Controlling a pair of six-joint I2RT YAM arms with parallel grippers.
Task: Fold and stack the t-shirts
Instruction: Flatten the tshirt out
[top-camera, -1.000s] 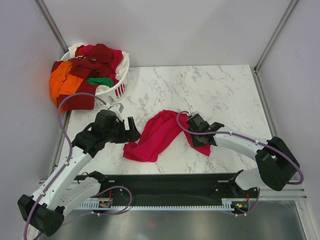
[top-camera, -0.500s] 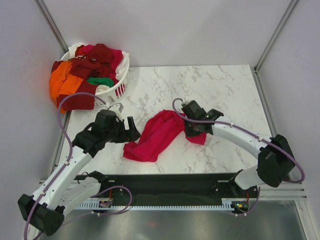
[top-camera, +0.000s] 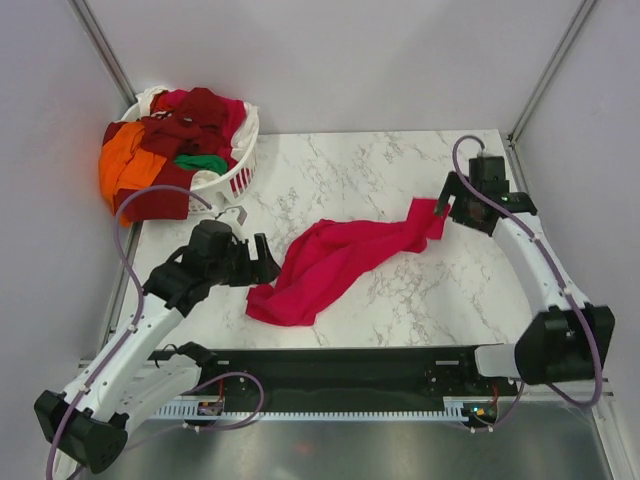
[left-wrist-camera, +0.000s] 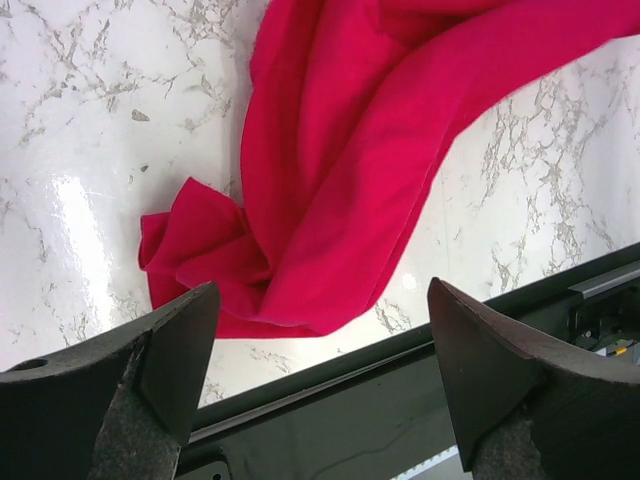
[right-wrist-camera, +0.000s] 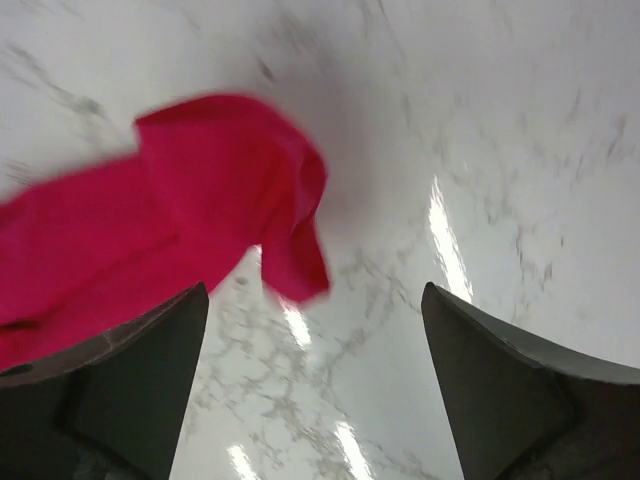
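Top external view: across the marble tabletop (top-camera: 380, 160) the crimson-pink t-shirt (top-camera: 340, 262) lay pulled into a long band, its far end dragged rightward from where it had bunched at centre. My right fingers (right-wrist-camera: 130, 370) had let that end go and stood wide apart, holding nothing. My left fingers (left-wrist-camera: 175, 350) gaped empty over the near corner. I judged that flattening came next.

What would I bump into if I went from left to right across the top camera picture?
basket → left gripper → pink shirt → right gripper
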